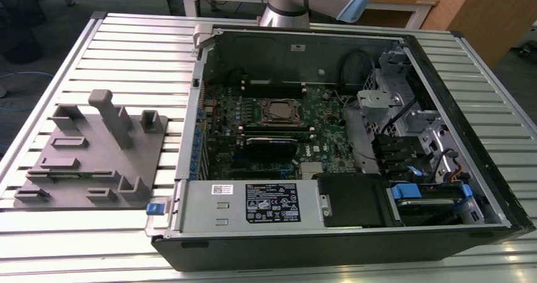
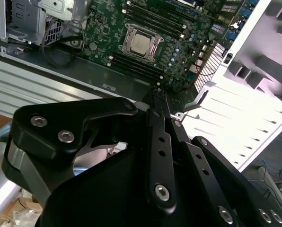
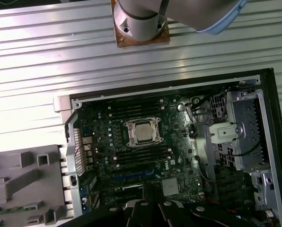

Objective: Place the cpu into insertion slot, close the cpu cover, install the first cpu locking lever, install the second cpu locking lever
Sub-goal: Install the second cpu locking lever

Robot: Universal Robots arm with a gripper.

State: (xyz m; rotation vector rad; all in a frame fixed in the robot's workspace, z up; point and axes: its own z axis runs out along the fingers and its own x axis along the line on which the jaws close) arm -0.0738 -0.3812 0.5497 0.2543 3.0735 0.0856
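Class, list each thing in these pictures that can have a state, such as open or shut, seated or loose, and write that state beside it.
computer case: lying on its side, side panel off, open.
cpu: seated in the insertion slot.
cpu cover: down around the cpu.
gripper: above the case, fingers shut, holding nothing.
grey holder tray: on the table beside the case.

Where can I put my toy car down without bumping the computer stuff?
The ribbed metal table is bare beside the open computer case on the exterior view's right, and along the front edge below the grey holder tray. Inside the case it is crowded: circuit board, cables, drive cages.
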